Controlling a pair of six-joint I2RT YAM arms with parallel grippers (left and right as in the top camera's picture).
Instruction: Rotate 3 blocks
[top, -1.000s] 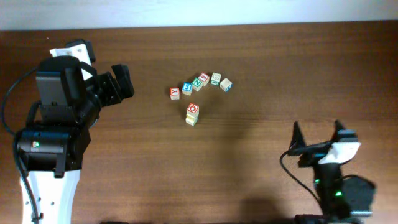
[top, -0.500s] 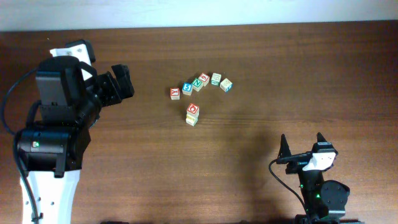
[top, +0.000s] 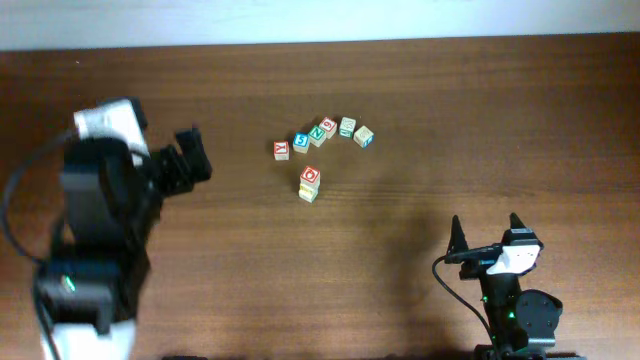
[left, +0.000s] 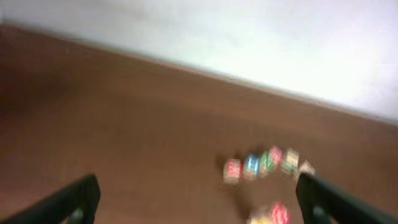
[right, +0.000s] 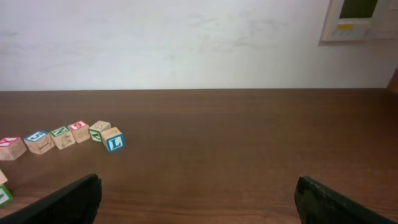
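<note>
Small light-wood alphabet cubes (top: 310, 176) sit clustered at upper centre on the brown wooden table (top: 450, 120), while the black left gripper (top: 192, 153) at mid-left and right gripper (top: 485, 224) at lower right both gape wide, empty.

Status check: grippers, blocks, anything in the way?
Left gripper open, empty, left of the blocks. Right gripper open, empty, far right. Blocks untouched: row of six plus a pair. Nothing between grippers and blocks.

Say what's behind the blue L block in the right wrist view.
A green-lettered cube sits close behind the blue L block, to its left; the L block hides part of its near side. Beyond lies brown tabletop.
</note>
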